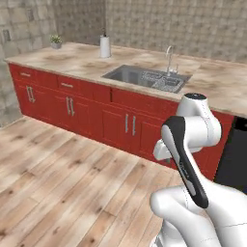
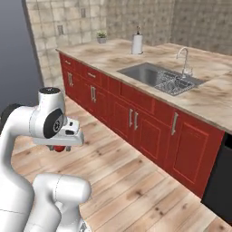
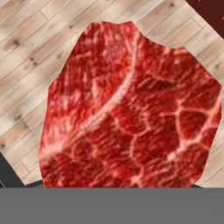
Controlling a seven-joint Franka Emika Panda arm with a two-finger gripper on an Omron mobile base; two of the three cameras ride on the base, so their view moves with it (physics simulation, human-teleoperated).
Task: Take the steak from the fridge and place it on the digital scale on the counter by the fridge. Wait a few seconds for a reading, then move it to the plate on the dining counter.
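The steak [image 3: 131,109] is sitting directly in front of the hand camera, red and marbled with pale fat, hanging above the wooden floor [image 3: 26,57]; in the right base view a red scrap of it is showing beneath the gripper [image 2: 59,146]. The jaws are evidently clamping it, standing partly apart around the meat. Judged from its look, the piece is light, soft and somewhat slippery, so it is likely yielding under pressure; a hold across its thick middle, rather than a thin edge, is advisable. The red cabinets [image 2: 136,122] are standing side by side.
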